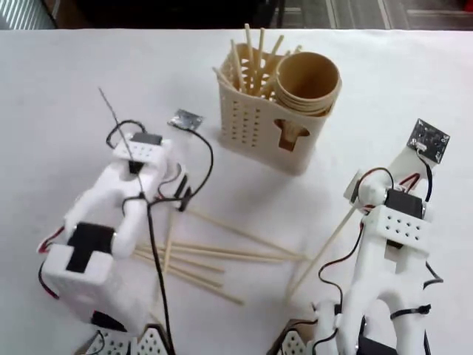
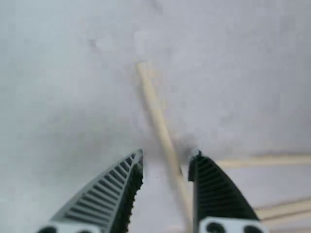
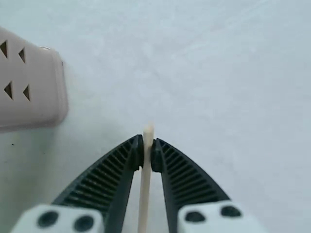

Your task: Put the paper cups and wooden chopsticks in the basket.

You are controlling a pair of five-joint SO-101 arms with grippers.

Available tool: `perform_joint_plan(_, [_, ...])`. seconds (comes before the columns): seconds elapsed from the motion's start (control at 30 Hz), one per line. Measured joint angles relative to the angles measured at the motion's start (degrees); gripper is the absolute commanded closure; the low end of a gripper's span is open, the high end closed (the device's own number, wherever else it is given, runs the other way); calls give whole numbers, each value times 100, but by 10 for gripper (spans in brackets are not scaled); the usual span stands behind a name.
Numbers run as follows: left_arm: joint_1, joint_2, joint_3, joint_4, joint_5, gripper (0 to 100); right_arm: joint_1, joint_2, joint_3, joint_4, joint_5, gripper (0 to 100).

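Observation:
The cream perforated basket (image 1: pixel 251 122) stands at the back centre, holding stacked paper cups (image 1: pixel 307 78) and several upright wooden chopsticks (image 1: pixel 251 55). More chopsticks (image 1: pixel 222 255) lie spread on the white table between the arms. My left gripper (image 1: pixel 179 200) (image 2: pixel 166 156) is low over the table and open, its fingers straddling one lying chopstick (image 2: pixel 153 107). My right gripper (image 1: pixel 357 205) (image 3: pixel 147 143) is shut on a chopstick (image 3: pixel 147 130), which slants down to the table (image 1: pixel 318 255) in the high view. A corner of the basket (image 3: pixel 29 82) lies ahead of it.
Black and red cables (image 1: pixel 155 251) trail over the left arm and across the lying chopsticks. A thin wire (image 1: pixel 114 118) sticks up at the left. The table's far edge (image 1: pixel 148 28) runs behind the basket. White tabletop stretches to the far left and far right.

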State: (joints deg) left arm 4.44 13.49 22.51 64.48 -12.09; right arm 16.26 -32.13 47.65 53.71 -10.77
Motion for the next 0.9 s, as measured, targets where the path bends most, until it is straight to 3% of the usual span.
perform_joint_plan(0.13, [44,396,-510,334,0,980,0,0,0,0,0,981])
perform_joint_plan(0.43, [44,440,-826,677,0,978,0,0,0,0,0,981])
perform_joint_plan(0.7, [26,-1284,-1389,1723,0,978,0,0,-70,0,0,981])
perform_joint_plan(0.9, [26,-2927,-1433,1855,0,978,0,0,-818,484,149,981])
